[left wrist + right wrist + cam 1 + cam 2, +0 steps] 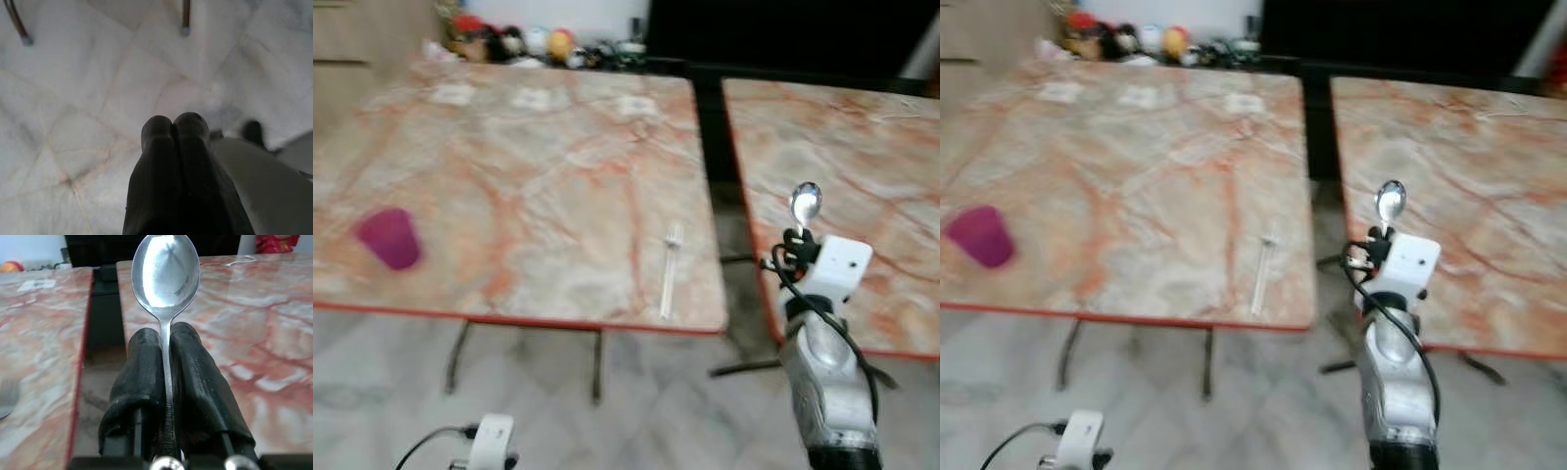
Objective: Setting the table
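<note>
**Spoon in hand, gap between tables is the trap**

R gripper has its two fingers pinched tight on the spoon handle, bowl sticking up past the tips. In the head views I've got it hovering over the right marble table, just inside its left edge beside the gap. L gripper hangs low over the floor, fingers pressed together, nothing in them, idle.

Landmark = fork. It lies on the left table close to the front-right corner, tines pointing away from me. Purple cup sits far to the fork's left, near the front edge. Small white items far beyond the fork, toward the back; too blurry to ID.

Risks, my read:
- Grip is low on a thin handle, so the spoon could pivot or slip if I swing fast.
- Fork is v. near two edges; a sloppy set-down beside it could nudge it off, or the spoon drops into the gap.
- Arm coming in low could clip the red table rim.

Room: wide bare marble left of and beyond the fork. Tight on the fork's right and near side, where the table ends.
</note>
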Available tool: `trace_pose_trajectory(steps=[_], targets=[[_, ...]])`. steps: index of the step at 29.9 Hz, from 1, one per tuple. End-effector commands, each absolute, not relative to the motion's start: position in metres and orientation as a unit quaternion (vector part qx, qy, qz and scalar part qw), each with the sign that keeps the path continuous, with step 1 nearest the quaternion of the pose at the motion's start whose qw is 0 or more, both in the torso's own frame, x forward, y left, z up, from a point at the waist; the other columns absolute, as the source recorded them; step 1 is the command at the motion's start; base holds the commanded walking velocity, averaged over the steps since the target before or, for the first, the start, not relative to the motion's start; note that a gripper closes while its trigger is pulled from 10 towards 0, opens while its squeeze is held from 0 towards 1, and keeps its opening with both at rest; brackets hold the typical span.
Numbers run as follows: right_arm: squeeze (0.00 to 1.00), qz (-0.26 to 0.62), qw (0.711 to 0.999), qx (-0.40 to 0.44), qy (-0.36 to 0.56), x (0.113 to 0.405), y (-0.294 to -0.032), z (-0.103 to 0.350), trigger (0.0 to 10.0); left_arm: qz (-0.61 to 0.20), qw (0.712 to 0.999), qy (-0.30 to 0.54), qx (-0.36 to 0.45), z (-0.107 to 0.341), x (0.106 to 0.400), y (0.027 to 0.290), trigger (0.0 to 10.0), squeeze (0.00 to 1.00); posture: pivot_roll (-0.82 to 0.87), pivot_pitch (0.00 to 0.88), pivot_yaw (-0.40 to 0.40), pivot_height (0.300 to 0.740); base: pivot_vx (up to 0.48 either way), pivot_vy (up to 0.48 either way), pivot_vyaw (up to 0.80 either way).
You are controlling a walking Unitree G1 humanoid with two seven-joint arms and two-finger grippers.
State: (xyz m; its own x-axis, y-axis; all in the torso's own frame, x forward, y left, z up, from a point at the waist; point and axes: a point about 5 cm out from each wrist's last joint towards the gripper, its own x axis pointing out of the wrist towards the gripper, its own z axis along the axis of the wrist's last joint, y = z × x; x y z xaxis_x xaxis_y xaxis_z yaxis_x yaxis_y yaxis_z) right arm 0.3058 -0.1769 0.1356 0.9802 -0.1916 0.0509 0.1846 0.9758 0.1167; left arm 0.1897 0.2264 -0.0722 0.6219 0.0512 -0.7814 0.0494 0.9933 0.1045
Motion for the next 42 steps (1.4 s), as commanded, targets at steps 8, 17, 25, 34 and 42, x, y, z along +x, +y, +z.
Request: trace_pose_trajectory(steps=[8,17,25,34,42], targets=[[0.00,-0.101,0.993,0.046,-0.044,0.309,-0.183,0.148,10.0,-0.003,0.892,0.449,0.056,-0.076,0.183,0.225,10.0,0.00,0.03,0.064,-0.032,0.740,0.000,-0.458,0.00],[0.00,-0.118,0.991,0.045,-0.039,0.308,-0.188,0.146,10.0,-0.007,0.892,0.448,0.058,-0.075,0.185,0.224,10.0,0.00,0.02,0.056,-0.026,0.740,0.000,-0.447,0.00],[0.00,-0.129,0.990,0.040,-0.043,0.311,-0.196,0.150,10.0,-0.007,0.893,0.446,0.058,-0.075,0.187,0.223,10.0,0.00,0.02,0.052,-0.026,0.740,0.000,-0.446,0.00],[0.00,-0.164,0.985,0.029,-0.045,0.312,-0.214,0.154,10.0,-0.007,0.893,0.446,0.058,-0.075,0.187,0.223,10.0,0.00,0.01,0.055,-0.020,0.740,0.000,-0.446,0.00],[0.00,-0.193,0.980,0.022,-0.041,0.311,-0.229,0.154,10.0,-0.008,0.892,0.447,0.062,-0.075,0.186,0.225,10.0,0.00,0.01,0.062,-0.015,0.740,0.000,-0.325,0.00]])
